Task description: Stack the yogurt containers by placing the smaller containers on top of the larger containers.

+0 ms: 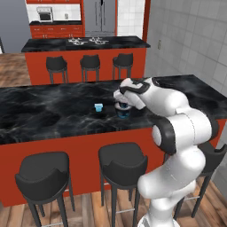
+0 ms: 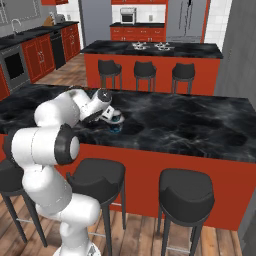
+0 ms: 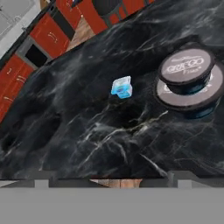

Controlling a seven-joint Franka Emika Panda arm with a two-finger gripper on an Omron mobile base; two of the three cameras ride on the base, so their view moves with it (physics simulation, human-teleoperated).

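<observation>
The wide dark tub point(image 3: 189, 101) stands on the black marble counter point(image 3: 87, 140), its pale lid up and blue near its base. The small dark cup point(image 3: 186, 70) with the pinkish lid sits upright on the tub's lid, a little off centre. The tiny light-blue cup point(image 3: 121, 86) stands alone on the counter, left of the stack in the hand view and also in the left base view point(image 1: 98, 107). My gripper point(image 1: 123, 103) hangs open just above the stack point(image 1: 123, 111), holding nothing. From the right, my hand point(image 2: 112, 118) covers only a small part of the tub point(image 2: 116, 127).
Three black stools point(image 1: 122, 162) line the near side of the red island below the counter's front edge. A second island point(image 1: 84, 44) with more stools stands behind. The counter stretches wide to both sides of the stack.
</observation>
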